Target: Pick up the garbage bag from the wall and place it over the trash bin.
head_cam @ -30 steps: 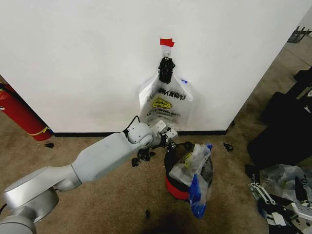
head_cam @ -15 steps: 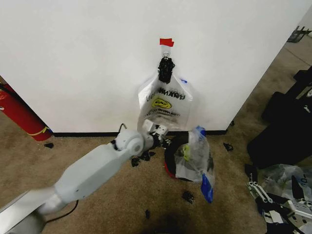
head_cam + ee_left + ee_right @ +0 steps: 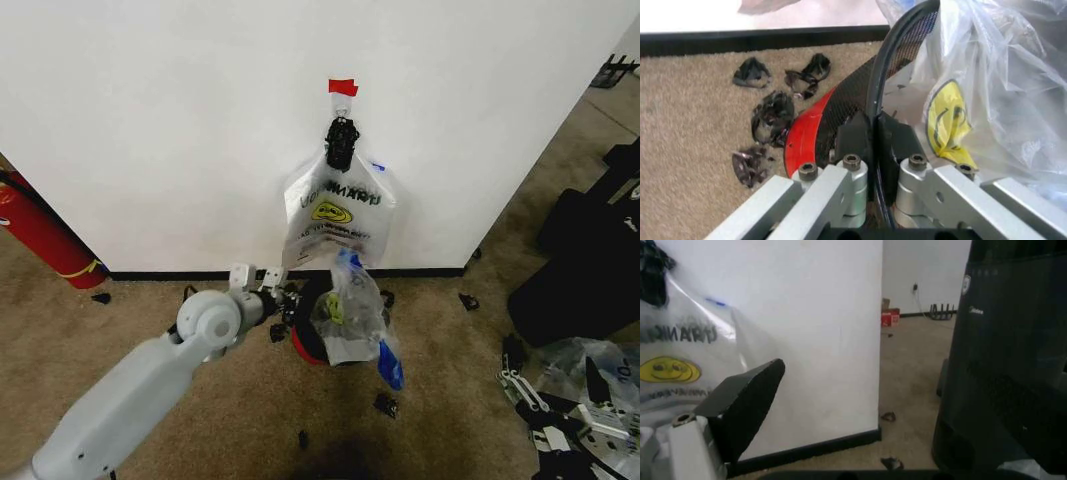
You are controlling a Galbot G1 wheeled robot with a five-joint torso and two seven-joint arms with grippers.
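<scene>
Garbage bag (image 3: 337,208) hangs flat on the wall (image 3: 160,130), bunched at its top under a black clip below a red tape tab (image 3: 342,87), its printed face and yellow smiley turned toward me. It hangs where I have to reach up for it, its bottom just above the black baseboard.

My left claw (image 3: 268,290) is low on the carpet, clamped on the rim of the trash bin (image 3: 306,342); in my left wrist view the two dark pads (image 3: 855,134) pinch the thin black rim between them. The bin leans over, showing its red base, and a second printed bag (image 3: 350,308) already spills out of its mouth. I judge my grip is what tips it.

My right claw (image 3: 740,405) is far off to the right of the hanging bag, above the dark clutter; one dark pad shows, and I cannot tell how it stands.

Black scraps (image 3: 773,115) litter the carpet by the baseboard. A fire extinguisher (image 3: 40,232) stands well left, dark clutter well right; open carpet lies nearer me.
</scene>
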